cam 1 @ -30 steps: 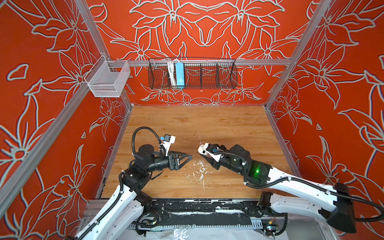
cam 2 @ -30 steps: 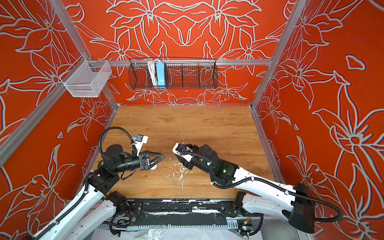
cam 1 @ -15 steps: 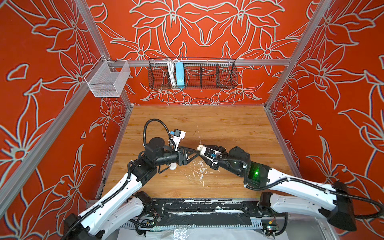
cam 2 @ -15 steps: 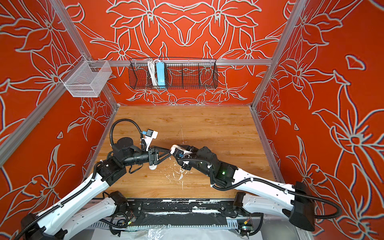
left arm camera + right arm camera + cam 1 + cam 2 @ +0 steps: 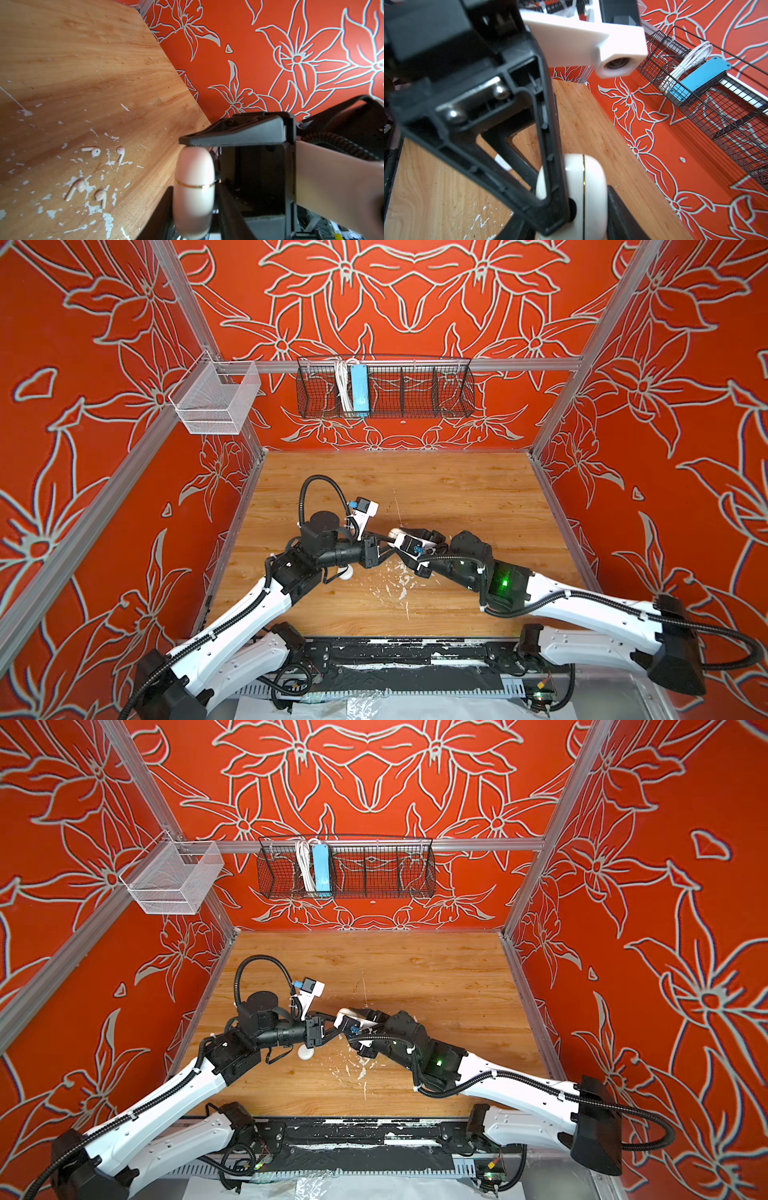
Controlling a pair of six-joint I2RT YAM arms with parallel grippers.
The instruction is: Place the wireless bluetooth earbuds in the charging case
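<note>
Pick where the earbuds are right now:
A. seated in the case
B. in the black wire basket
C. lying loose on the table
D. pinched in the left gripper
C: in the left wrist view the earbuds lie bare on the table, while the case is closed along its seam.

Left end effector (image 5: 385, 548) and right end effector (image 5: 400, 536) both clamp the charging case (image 5: 194, 187) over the middle of the bench (image 5: 457, 489), their arms crossing its near half. The far half lies open to the rear wall. Loose earbuds (image 5: 96, 151) sit uncovered among paint flecks (image 5: 108, 222); a white disc (image 5: 347, 573) lies half-hidden under the left arm.
</note>
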